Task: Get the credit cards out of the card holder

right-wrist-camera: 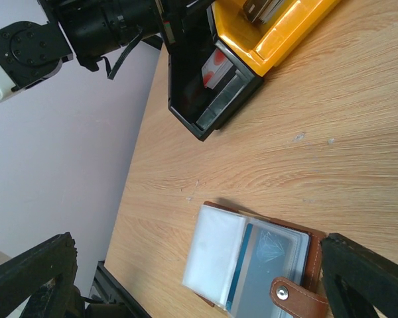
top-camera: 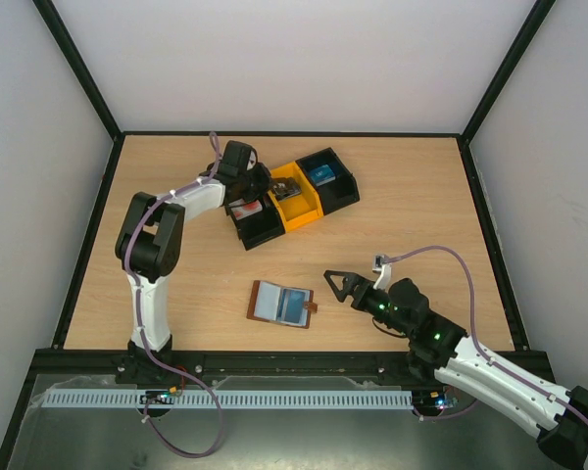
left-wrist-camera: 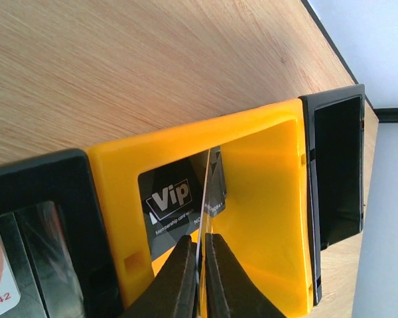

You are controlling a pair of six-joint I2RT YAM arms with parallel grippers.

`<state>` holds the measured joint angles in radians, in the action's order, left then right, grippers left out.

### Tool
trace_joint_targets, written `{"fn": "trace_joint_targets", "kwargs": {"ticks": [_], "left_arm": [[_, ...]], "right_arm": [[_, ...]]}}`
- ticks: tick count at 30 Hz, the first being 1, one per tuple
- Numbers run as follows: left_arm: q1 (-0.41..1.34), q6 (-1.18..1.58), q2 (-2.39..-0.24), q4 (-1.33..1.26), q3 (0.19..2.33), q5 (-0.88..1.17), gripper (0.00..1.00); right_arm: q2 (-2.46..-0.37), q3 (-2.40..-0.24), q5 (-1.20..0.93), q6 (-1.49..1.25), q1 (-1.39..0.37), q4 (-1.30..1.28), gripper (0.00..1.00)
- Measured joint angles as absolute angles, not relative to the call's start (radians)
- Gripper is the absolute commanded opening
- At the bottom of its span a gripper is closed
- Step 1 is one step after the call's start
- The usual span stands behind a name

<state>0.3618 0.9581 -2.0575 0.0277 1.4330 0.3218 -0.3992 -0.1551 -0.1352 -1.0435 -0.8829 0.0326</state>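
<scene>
The brown card holder (top-camera: 282, 304) lies open on the table, pale sleeves up, strap tab (right-wrist-camera: 298, 295) on its right. A blue credit card (right-wrist-camera: 242, 265) sits inside a clear sleeve. My right gripper (top-camera: 337, 285) is open and empty just right of the holder; in the right wrist view (right-wrist-camera: 198, 252) its fingers straddle it. My left gripper (left-wrist-camera: 201, 255) is shut on a thin credit card (left-wrist-camera: 205, 192) seen edge-on, over the orange bin (left-wrist-camera: 265, 199). A dark grey credit card marked "Vip" (left-wrist-camera: 166, 202) shows inside that bin. In the top view the left gripper (top-camera: 272, 186) is at the bin (top-camera: 304, 212).
Black bins flank the orange one: the left one (top-camera: 260, 231) holds a red and white card (top-camera: 243, 210), the right one (top-camera: 341, 192) holds a blue item (top-camera: 321, 174). Black frame rails edge the table.
</scene>
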Motion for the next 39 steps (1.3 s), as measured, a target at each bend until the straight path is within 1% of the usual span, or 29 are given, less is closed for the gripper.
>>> {"fn": "trace_joint_targets", "kwargs": {"ticks": [26, 39], "left_arm": [[0.366, 0.959, -2.077, 0.030, 1.459, 0.261, 0.04], [0.370, 0.981, -2.092, -0.018, 1.459, 0.234, 0.14]], "right_arm": [[-0.366, -0.144, -0.131, -1.048, -0.883, 0.004, 0.98], [-0.366, -0.140, -0.139, -1.044, -0.883, 0.003, 0.98]]}}
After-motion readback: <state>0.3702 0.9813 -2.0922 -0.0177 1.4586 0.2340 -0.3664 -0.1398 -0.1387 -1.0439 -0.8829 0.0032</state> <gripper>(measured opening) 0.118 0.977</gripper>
